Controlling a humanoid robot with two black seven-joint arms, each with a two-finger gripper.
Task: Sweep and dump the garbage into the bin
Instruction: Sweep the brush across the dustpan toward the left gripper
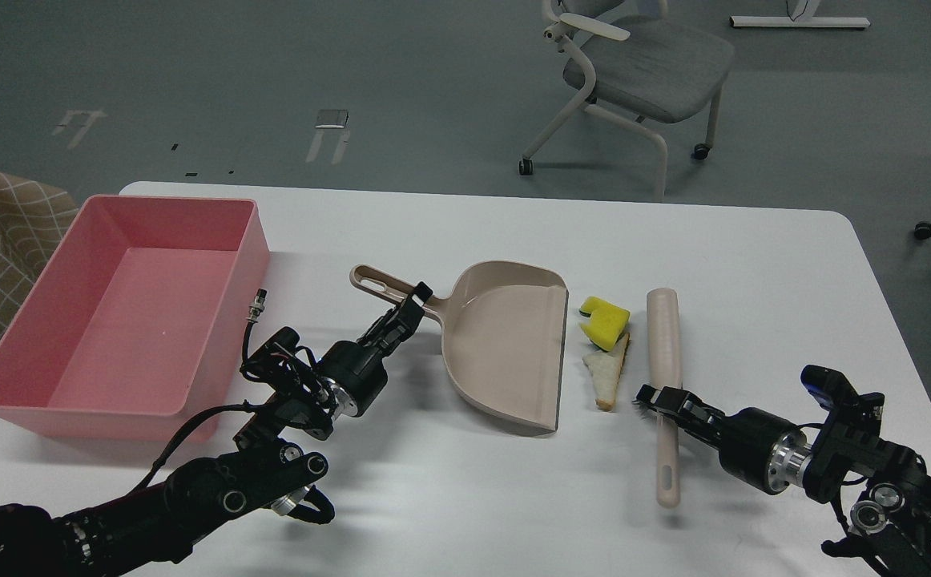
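Your right gripper [651,397] clamps the stiff, light brush [665,377] at its neck, left gripper [411,304] pinches the dustpan [505,344] handle; sweep the soft sponge [603,322] and bread [606,377] gently.

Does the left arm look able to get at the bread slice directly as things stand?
Probably not. The left gripper is at the dustpan handle, and the pan lies between it and the bread slice.

Left of the dustpan [505,344], bare table [465,232] ran to the pink bin [125,320]. Right of its open lip, garbage [606,349] and brush [664,377] crowded close; behind it lay open tabletop.
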